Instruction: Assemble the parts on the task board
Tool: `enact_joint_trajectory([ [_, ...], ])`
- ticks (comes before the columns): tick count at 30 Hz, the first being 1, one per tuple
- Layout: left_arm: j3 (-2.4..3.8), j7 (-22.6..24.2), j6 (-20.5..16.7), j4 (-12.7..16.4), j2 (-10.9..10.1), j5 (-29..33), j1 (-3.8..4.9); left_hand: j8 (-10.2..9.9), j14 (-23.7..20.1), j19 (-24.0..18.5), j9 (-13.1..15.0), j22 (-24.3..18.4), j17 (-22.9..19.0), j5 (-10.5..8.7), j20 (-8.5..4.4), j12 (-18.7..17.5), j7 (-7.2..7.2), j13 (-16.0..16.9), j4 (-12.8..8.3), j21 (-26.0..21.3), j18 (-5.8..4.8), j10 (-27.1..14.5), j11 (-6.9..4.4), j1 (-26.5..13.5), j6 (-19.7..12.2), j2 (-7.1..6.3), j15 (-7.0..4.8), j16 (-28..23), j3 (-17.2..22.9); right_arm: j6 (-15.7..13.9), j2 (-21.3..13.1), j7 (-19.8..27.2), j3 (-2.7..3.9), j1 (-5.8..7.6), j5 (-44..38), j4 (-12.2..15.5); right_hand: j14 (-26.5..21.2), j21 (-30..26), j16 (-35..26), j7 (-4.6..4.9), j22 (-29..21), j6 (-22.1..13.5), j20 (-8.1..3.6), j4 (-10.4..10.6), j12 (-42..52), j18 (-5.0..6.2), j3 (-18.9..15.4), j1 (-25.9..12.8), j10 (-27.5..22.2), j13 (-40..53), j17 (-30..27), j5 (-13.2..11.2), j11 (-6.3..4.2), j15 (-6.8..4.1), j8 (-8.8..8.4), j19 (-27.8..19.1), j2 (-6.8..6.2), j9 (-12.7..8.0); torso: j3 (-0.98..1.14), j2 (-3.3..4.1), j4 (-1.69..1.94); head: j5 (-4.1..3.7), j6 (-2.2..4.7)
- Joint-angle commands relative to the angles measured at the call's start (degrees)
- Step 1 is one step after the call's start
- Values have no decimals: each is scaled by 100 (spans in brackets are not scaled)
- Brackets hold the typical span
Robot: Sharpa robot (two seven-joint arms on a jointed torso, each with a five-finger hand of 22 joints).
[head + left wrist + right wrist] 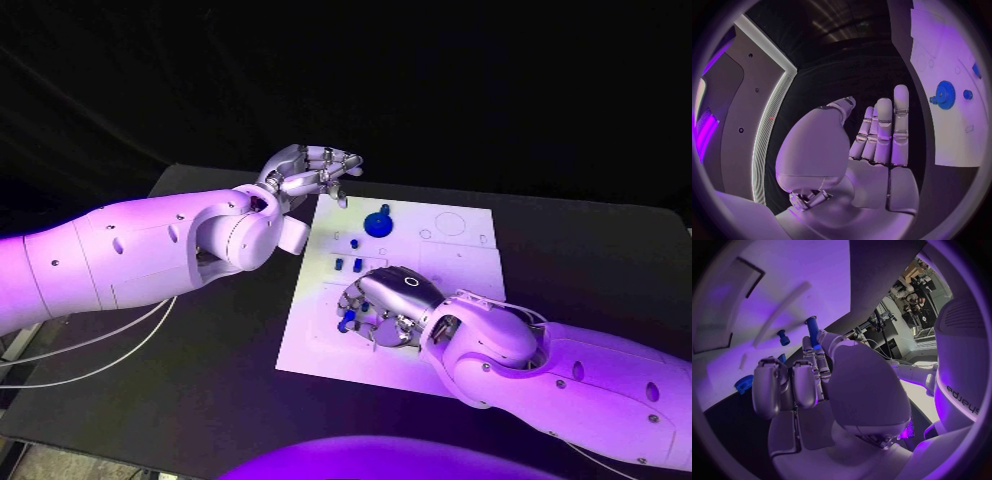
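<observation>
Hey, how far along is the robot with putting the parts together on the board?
Early, it seems. A blue gear sits on the task board and two small blue pegs stand nearby. The right hand works low over the board with a blue peg at its fingers. The left hand waits empty off the board's far corner.

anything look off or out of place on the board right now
Nothing stands out. The task board lies flat on the table, the blue gear and small blue pegs sit on it, the right hand works over its near part, and the left hand hovers empty at its far corner.
</observation>
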Motion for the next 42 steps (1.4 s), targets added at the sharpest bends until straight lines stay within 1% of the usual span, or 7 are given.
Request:
enact_joint_trajectory([
  [1, 3, 39, 71, 19, 8, 20, 6, 31, -50, 14, -9, -5, -9, 18, 40, 19, -3, -3, 12, -19, 86, -51, -3, -1, -49, 43, 7, 23, -22, 178, 23, -15, -7, -11, -161, -15, 174, -16, 3, 21, 951, 21, -57, -1, 11, -84, 30, 1, 128, 6, 5, 18, -101, -38, 19, 199, 70, 6, 0, -1, -2, -1, -4],
  [12, 3, 27, 73, 25, -7, 20, 6, 37, -51, 17, -11, -8, -13, 18, 39, 31, -3, -3, 18, -23, 86, -57, -4, 2, -51, 46, 6, 27, -28, 280, 71, -151, -23, -21, -477, -12, 155, -79, -38, 41, 930, -42, -46, -36, -4, -73, 72, -125, 85, -16, -54, -10, -80, -20, 2, 178, 11, 16, -4, 2, 1, -9, -13],
  [20, 3, 17, 77, 30, -13, 20, 7, 37, -51, 17, -11, -8, -13, 18, 39, 31, -3, -3, 18, -23, 86, -57, -4, 2, -51, 46, 6, 27, -28, 230, 145, -178, -65, -30, -557, -25, 158, -258, -8, 225, 870, -474, 55, -46, -7, -43, 182, -516, -294, -86, -33, -36, 77, 104, -243, 120, -278, -74, -5, 0, 5, -17, -22],
  [31, 3, 1, 86, 36, -32, 20, 7, 37, -51, 17, -11, -8, -13, 18, 39, 31, -3, -3, 18, -23, 86, -57, -4, 2, -51, 46, 6, 27, -28, -269, 53, -299, -75, -52, -581, 51, -38, -1051, -293, 353, 549, -634, 172, -86, 9, 103, 15, -791, -840, -107, -442, 20, 211, 221, -403, -138, -432, -152, -1, 0, 6, -23, -27],
  [34, 3, -1, 85, 36, -35, 20, 7, 37, -51, 17, -11, -8, -13, 18, 39, 31, -3, -3, 18, -23, 86, -57, -4, 2, -51, 46, 6, 27, -28, -549, -26, -279, -73, -66, -581, 126, -209, -1728, -541, 318, 256, -846, 199, -113, 5, 224, -256, -780, -1227, -124, -768, 95, 226, 238, -544, -363, -417, -212, 0, 1, 6, -26, -21],
  [37, 3, -4, 83, 33, -43, 20, 7, 37, -51, 17, -11, -8, -13, 18, 39, 31, -3, -3, 18, -23, 86, -57, -4, 2, -51, 46, 6, 27, -28, -965, -215, -139, -53, -77, -496, 288, -324, -2438, -652, 261, -130, -927, 191, 51, 221, 319, -1501, -469, -1614, -95, -941, 445, 202, 224, -590, -489, -112, -235, 3, -3, 5, -34, -14],
  [42, 3, -7, 87, 29, -57, 20, 7, 37, -51, 17, -11, -8, -13, 18, 39, 31, -3, -3, 18, -23, 86, -57, -4, 2, -51, 46, 6, 27, -28, -1474, -633, 254, 17, -31, -62, 604, -373, -2681, -788, 244, -274, -929, 154, 195, 474, 352, -1720, -240, -1463, -74, -1138, 474, 161, 185, -599, -491, -35, -250, -6, -14, -5, -86, 29],
])
